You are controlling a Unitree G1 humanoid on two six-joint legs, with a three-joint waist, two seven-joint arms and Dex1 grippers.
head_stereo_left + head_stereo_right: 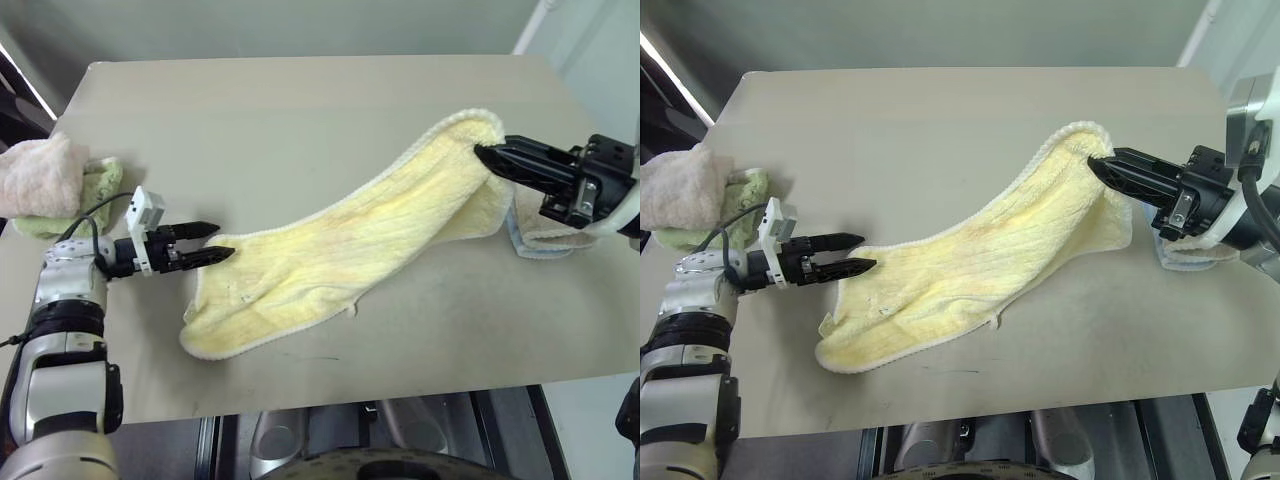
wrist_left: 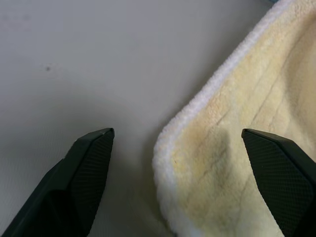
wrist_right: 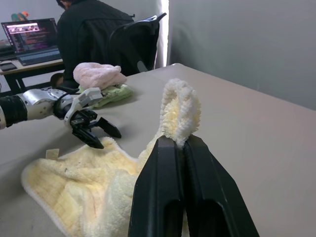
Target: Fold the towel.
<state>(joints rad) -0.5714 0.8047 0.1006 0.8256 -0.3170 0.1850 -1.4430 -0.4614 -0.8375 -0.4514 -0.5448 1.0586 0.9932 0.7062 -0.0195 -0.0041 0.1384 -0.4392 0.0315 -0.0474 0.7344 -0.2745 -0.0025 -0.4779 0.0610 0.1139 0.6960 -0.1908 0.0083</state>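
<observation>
The pale yellow towel [image 1: 350,240] stretches in a long band across the tan table [image 1: 300,110], from near the front left up to the right. My right gripper [image 1: 482,153] is shut on the towel's right end and holds it raised above the table; the right wrist view shows a loop of terry [image 3: 180,111] pinched between the closed fingers [image 3: 163,187]. My left gripper [image 1: 222,241] is open and low at the towel's left corner. In the left wrist view that hemmed corner [image 2: 197,148] lies between its spread fingers [image 2: 89,158], not gripped.
A pink towel [image 1: 40,175] lies on a green one [image 1: 100,185] at the table's left edge. Another pale folded towel [image 1: 545,235] lies under my right gripper. A person [image 3: 94,34] sits at a desk with a laptop beyond the table.
</observation>
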